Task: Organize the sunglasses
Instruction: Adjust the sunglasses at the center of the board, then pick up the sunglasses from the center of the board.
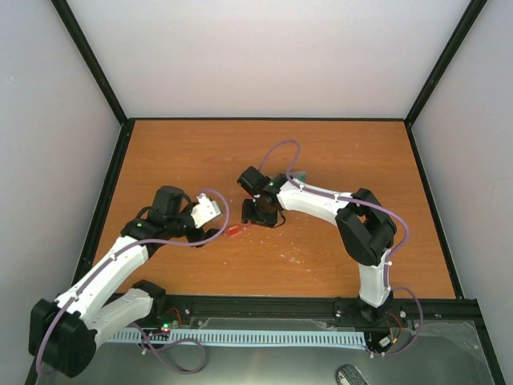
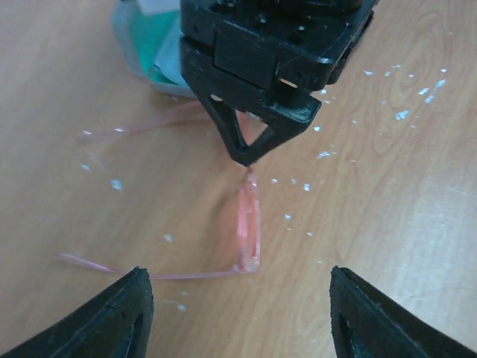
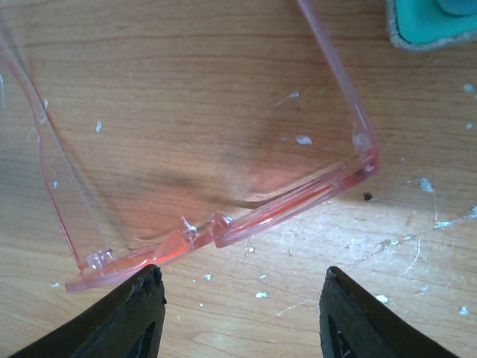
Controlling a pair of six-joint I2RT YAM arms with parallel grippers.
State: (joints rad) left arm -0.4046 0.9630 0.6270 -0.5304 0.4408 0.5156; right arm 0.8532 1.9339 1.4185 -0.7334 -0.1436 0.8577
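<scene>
Sunglasses (image 2: 250, 224) lie on the bench (image 1: 361, 152), temples unfolded, between the two arms; neither hand holds them. Left hand (image 2: 237, 277) gapes wide, just short of the frame. Right hand (image 3: 240, 272) is also spread wide, low over the front bar; whether a fingertip touches the frame, cannot tell. Case (image 2: 141, 52), green inside, sits just behind, mostly cut off. Folding and stowing both look undone. Lenses barely readable against the wood.
</scene>
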